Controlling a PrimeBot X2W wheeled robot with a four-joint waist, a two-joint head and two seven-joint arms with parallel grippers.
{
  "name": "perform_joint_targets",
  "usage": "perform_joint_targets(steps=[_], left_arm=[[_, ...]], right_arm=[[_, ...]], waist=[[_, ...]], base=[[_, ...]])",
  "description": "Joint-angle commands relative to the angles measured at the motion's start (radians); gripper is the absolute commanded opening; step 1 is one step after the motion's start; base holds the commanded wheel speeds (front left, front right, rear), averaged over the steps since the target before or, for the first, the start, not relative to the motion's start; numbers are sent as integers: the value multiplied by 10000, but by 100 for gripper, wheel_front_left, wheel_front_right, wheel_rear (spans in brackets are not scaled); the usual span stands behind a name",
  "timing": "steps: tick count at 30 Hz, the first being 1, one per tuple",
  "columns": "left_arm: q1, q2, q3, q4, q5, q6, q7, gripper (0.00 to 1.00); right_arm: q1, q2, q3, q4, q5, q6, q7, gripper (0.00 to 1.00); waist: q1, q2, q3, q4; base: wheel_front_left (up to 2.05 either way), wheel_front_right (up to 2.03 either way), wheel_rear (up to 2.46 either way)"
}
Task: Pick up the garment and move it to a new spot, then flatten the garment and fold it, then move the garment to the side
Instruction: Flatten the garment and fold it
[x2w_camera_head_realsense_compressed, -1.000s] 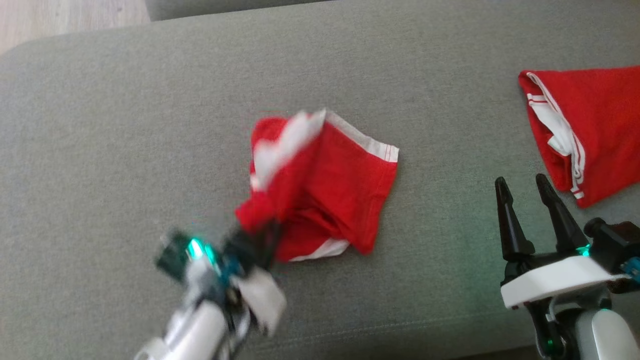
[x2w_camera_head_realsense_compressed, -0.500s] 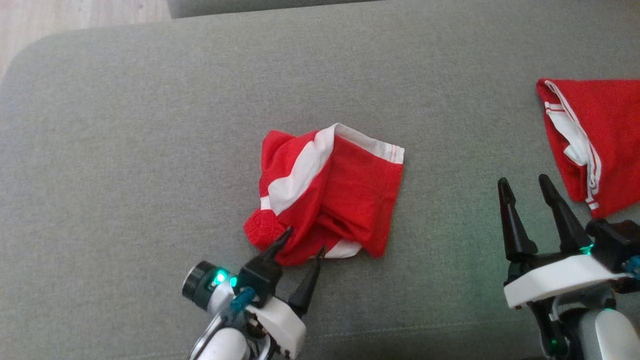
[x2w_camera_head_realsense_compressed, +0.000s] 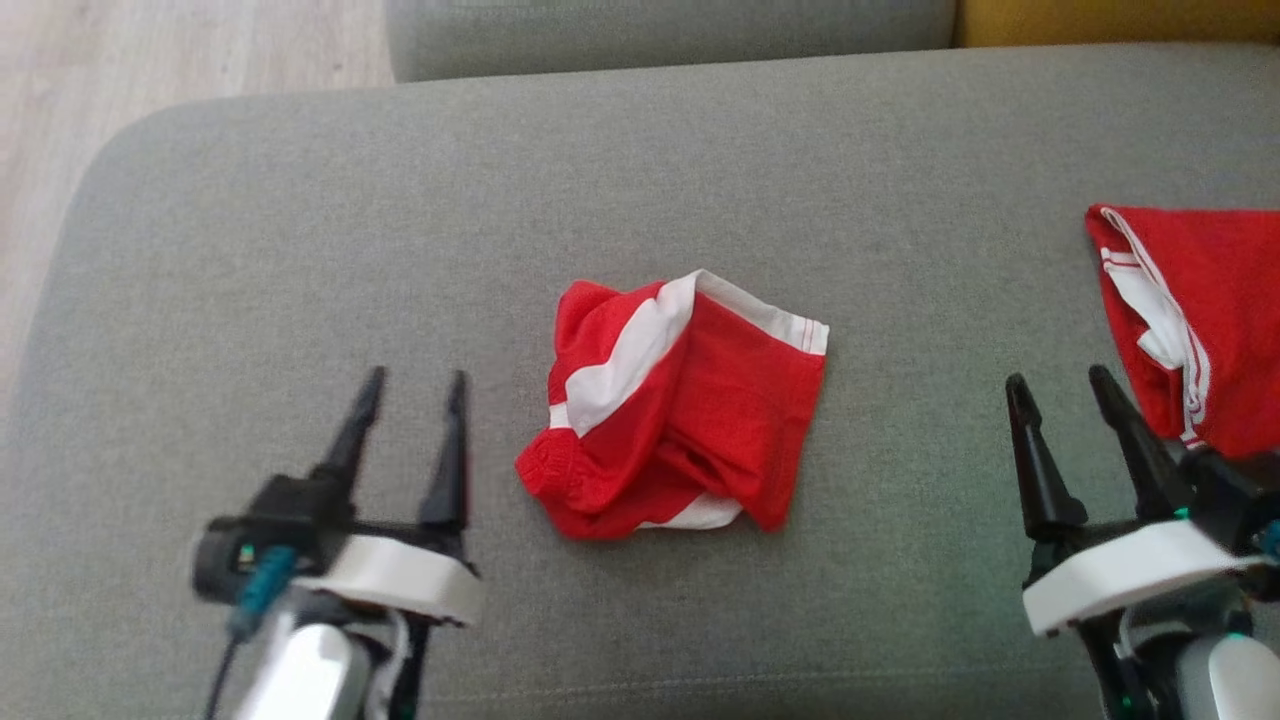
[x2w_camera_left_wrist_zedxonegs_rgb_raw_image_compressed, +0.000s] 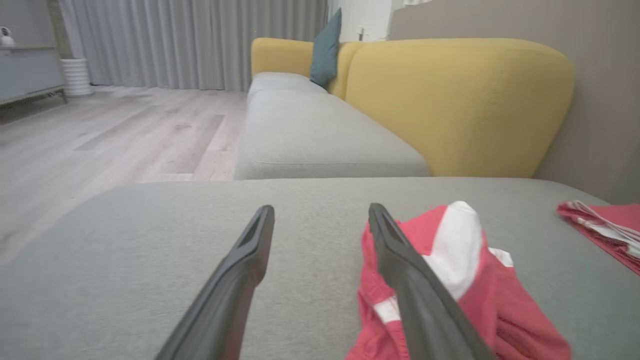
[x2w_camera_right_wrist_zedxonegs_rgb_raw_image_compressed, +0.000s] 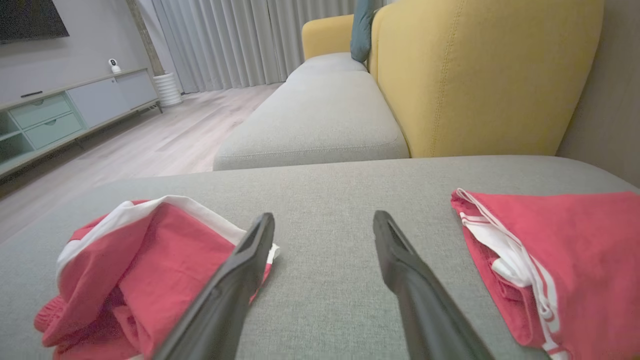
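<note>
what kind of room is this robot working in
Most likely a home living room: a grey sofa with a yellow backrest, a low cabinet along the wall, long curtains and a wood floor.

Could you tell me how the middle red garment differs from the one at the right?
The middle garment is bunched in rumpled folds; the right garment lies flatter. The middle garment shows a broad white band; the right garment, thin white stripes. Both are red with white trim.
</note>
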Motion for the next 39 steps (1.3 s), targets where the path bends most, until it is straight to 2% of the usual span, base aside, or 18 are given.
perform_joint_targets(steps=[1,10,20,26,32,39], left_arm=[[-200,269,624,-421,-111,119,-110,100],[140,613,1082,-469,-280,136,-118,100],[76,590,1051,-589,-211,168,-121,100],[-273,506,894,-704,-77,97,-122,100],[-1032,253,622,-809,195,-67,-123,100],[-1721,-187,447,-762,483,-280,-123,100]], right_arm=[[-69,-190,241,-417,-81,39,62,100],[132,-236,353,-500,-54,39,213,100],[60,-315,356,-541,-90,39,293,100],[-295,-593,605,-382,-103,39,404,100],[-1106,-999,809,410,138,39,484,100],[-2302,-1330,1493,2248,508,39,435,100]], waist=[[0,0,-102,47],[0,0,-307,62],[0,0,-113,121],[0,0,338,418],[0,0,1188,1051],[0,0,1908,1684]], base=[[0,0,0],[0,0,0],[0,0,0],[0,0,0],[0,0,0],[0,0,0]])
